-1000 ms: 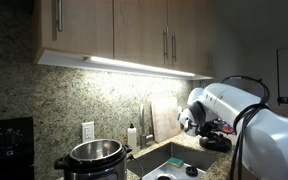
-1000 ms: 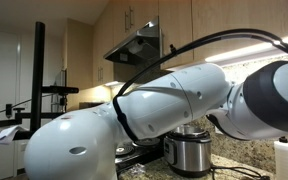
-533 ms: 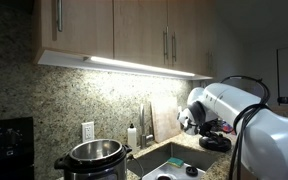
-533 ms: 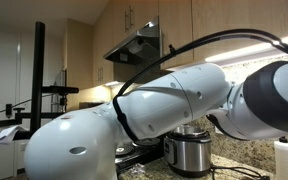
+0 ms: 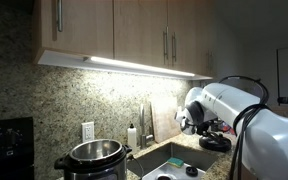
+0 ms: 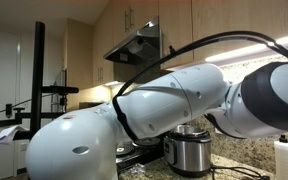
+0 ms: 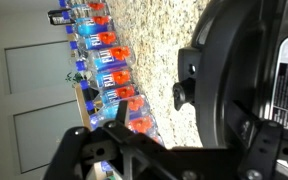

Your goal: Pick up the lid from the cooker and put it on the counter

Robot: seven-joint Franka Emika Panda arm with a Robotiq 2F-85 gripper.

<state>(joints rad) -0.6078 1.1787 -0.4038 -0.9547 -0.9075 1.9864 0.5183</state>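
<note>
The steel cooker [image 5: 94,158] stands uncovered at the left of the granite counter [image 5: 197,143]; it also shows behind the arm [image 6: 189,153]. The black lid [image 5: 215,143] lies on the counter right of the sink, under the white arm. In the wrist view the lid [image 7: 239,70] fills the right side, its handle [image 7: 186,82] showing against the counter [image 7: 154,50]. My gripper [image 7: 174,162] is open, its dark fingers [image 7: 84,152] spread wide just above the lid. In the exterior view the gripper [image 5: 198,125] hangs close over the lid.
A steel sink [image 5: 174,163] with a faucet [image 5: 144,118] sits between cooker and lid. A soap bottle [image 5: 132,135] stands behind it. A black stove [image 5: 4,145] is left of the cooker. Bottles with red labels [image 7: 104,60] line the counter's edge. Cabinets hang overhead.
The arm's wrist has shifted very slightly over the lid. The cooker and the lid have not moved.
</note>
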